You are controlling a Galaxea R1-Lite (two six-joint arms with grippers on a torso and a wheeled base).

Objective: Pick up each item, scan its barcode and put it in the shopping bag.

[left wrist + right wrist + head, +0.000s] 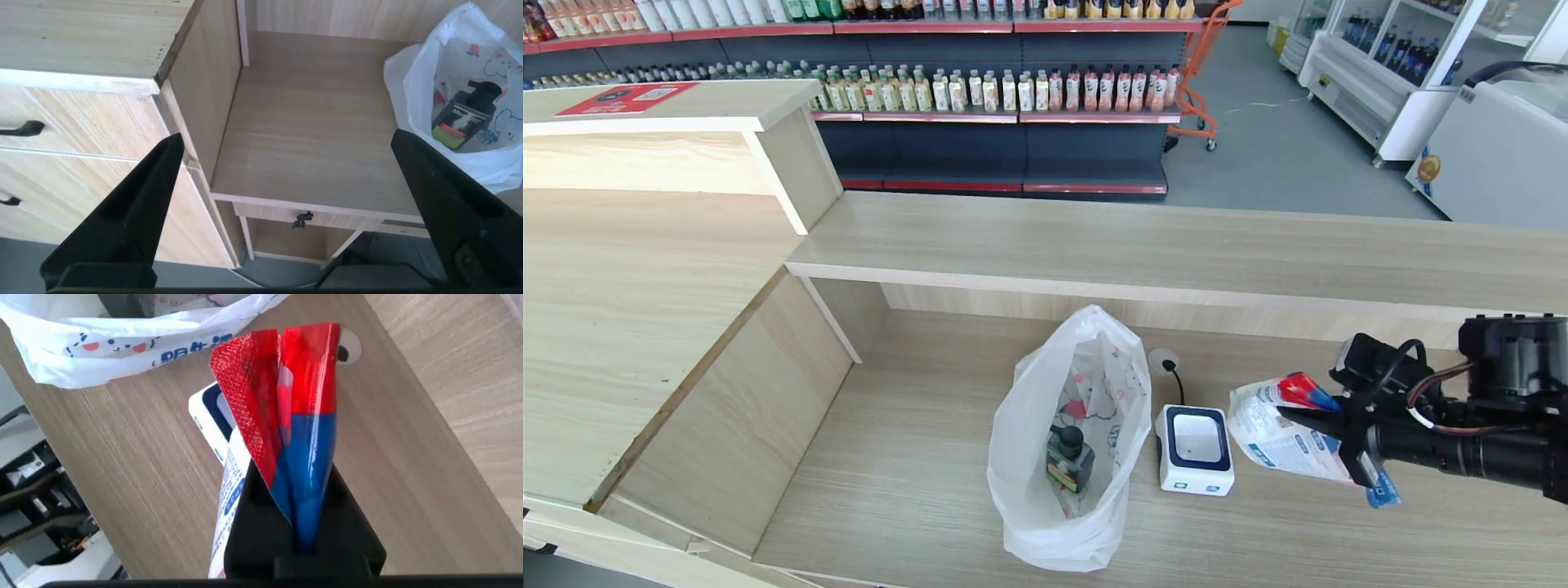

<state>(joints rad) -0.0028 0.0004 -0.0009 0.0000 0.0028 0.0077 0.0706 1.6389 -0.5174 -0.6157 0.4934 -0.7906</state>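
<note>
one packet [1274, 443] is pinched in the right hand [1319, 412] just right of the scanner [1195, 447], likely for barcode reading; the left hand [286, 163] hangs open, left of the shopping bag [1033, 498].

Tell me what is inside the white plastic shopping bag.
A dark pump-top bottle with a red-green label stands inside the white plastic shopping bag. Its crumpled walls hide the bottom. The red-and-blue-topped white pouch is outside, held by the right gripper.
</note>
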